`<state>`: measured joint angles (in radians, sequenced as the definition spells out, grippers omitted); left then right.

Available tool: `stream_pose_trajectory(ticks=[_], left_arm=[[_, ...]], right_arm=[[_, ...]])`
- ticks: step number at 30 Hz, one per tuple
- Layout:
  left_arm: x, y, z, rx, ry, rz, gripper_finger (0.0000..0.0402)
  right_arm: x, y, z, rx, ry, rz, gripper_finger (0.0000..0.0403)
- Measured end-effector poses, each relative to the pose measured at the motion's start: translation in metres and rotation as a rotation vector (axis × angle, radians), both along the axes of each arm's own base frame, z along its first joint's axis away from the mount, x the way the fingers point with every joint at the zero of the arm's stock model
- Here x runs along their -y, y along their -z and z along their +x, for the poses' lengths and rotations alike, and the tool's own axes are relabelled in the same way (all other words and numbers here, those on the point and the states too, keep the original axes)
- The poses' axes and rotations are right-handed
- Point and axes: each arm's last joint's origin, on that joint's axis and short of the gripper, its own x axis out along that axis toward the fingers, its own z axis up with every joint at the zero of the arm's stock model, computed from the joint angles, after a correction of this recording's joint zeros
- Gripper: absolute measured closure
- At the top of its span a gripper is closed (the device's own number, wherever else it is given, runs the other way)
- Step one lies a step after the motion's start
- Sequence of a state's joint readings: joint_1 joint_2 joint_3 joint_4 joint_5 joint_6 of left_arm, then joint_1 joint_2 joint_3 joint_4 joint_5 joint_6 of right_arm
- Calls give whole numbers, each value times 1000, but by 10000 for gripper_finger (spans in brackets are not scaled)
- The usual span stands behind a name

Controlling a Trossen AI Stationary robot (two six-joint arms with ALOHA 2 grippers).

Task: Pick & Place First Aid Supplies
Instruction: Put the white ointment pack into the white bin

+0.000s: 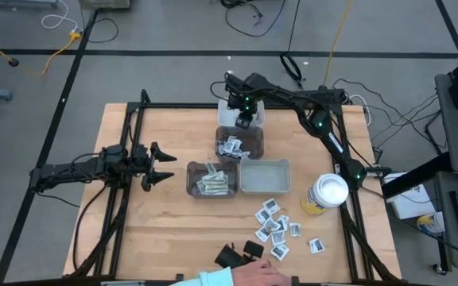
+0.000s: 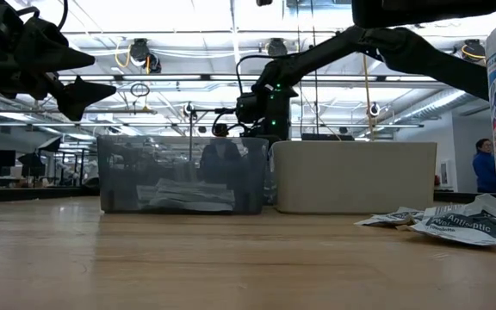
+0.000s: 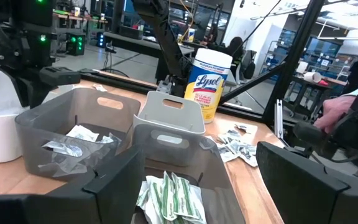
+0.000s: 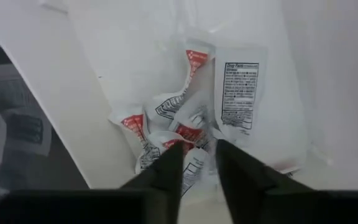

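Those red-marked packets point(image 4: 178, 127) look feather-light and slippery, so the right gripper point(image 4: 197, 163), its fingers slightly parted above them, should pinch an edge.

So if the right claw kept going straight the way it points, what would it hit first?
Most likely the heap of red-marked packets in the white bin. The right claw hangs just over them, fingers slightly apart and pointing down into it; how far off is unclear.
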<state>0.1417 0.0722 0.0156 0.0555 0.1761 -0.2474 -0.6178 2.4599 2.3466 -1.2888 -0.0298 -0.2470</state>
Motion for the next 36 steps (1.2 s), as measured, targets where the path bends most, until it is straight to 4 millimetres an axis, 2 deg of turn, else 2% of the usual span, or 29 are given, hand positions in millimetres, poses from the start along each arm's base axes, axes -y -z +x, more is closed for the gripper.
stream_pose_trajectory(ticks=[7,12,18,23,36], left_arm=[[0,0,0,0,0,0,91],[0,0,0,0,0,0,91],[0,0,0,0,-1,0,91],[0,0,0,0,-1,0,91],[0,0,0,0,0,0,91]], right_arm=[[1,0,1,11,2,-10,199],[1,0,1,11,-26,-13,157],[1,0,2,15,-23,-16,156],[3,-11,0,45,6,-34,167],[-3,-64,-19,111,111,-69,177]])
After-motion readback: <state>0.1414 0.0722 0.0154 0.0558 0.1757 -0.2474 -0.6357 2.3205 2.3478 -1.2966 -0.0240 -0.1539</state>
